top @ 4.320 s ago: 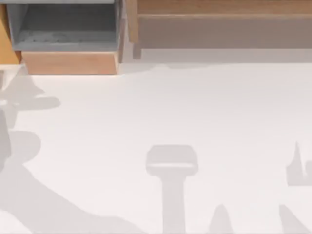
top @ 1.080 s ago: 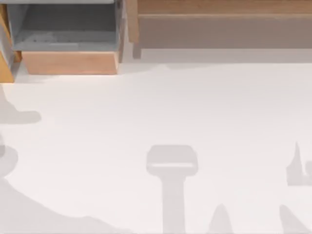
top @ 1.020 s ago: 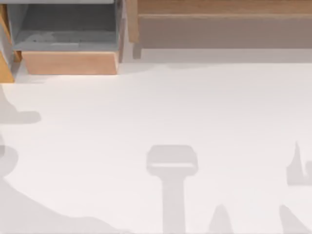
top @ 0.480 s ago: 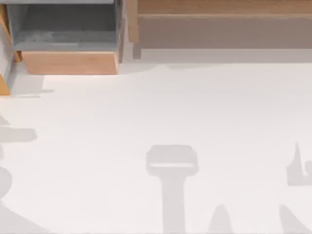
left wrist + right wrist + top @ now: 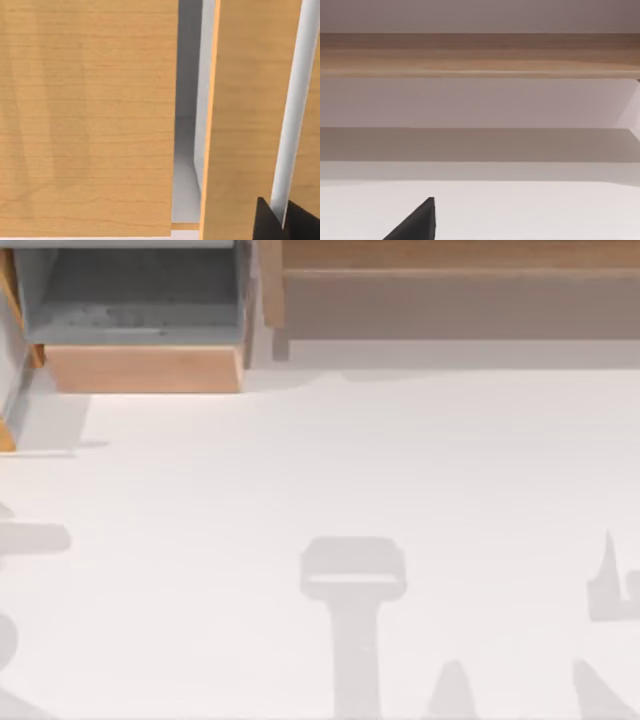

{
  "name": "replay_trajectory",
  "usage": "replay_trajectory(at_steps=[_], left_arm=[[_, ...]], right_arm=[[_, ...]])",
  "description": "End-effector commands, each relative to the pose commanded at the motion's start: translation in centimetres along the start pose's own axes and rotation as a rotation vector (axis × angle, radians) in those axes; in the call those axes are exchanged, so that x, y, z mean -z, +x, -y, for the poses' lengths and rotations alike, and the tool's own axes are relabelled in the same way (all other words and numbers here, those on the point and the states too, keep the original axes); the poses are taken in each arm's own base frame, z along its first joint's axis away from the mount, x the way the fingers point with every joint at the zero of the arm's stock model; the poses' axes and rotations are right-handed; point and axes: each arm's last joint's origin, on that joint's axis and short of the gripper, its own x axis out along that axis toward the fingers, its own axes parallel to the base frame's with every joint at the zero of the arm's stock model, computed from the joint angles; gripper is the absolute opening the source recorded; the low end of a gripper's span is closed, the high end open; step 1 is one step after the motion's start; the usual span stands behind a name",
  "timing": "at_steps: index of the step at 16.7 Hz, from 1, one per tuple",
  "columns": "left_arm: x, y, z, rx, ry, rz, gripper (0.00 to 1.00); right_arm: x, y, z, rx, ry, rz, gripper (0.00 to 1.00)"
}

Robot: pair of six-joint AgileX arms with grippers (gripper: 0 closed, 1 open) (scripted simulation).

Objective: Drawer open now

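We note the boxy drawer [image 5: 140,330] pulled out: speckled grey walls, plain light-brown wooden front, on white surface [image 5: 400,490]. Pincer states: cannot tell.

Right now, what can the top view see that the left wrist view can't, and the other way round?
The top view shows the drawer's speckled grey inside, the long grey-brown wooden board and the white table with arm shadows. The left wrist view shows a dark tip of the left end effector close against tall light wooden panels. Both show light-brown wood of the cabinet.
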Motion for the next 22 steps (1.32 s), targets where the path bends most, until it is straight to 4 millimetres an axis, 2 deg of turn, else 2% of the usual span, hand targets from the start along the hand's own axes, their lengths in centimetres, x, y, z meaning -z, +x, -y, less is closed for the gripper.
replay_trajectory(at_steps=[3, 6, 8, 13, 22], left_arm=[[0.4, -1.7, -0.2, -0.015, 0.015, 0.003, 0.0], [-0.2, -4.6, 0.7, 0.026, -0.018, -0.005, 0.0], [-0.1, -5.9, 0.5, 0.015, -0.013, -0.003, 0.0], [0.0, -6.2, 0.2, 0.003, -0.003, -0.001, 0.0], [0.0, -6.2, 0.2, 0.003, -0.003, -0.001, 0.68]], right_arm=[[0.0, 0.0, 0.0, 0.0, 0.0, 0.0, 1.0], [0.0, 0.0, 0.0, 0.0, 0.0, 0.0, 1.0], [0.0, 0.0, 0.0, 0.0, 0.0, 0.0, 1.0], [0.0, 0.0, 0.0, 0.0, 0.0, 0.0, 1.0], [0.0, 0.0, 0.0, 0.0, 0.0, 0.0, 1.0]])
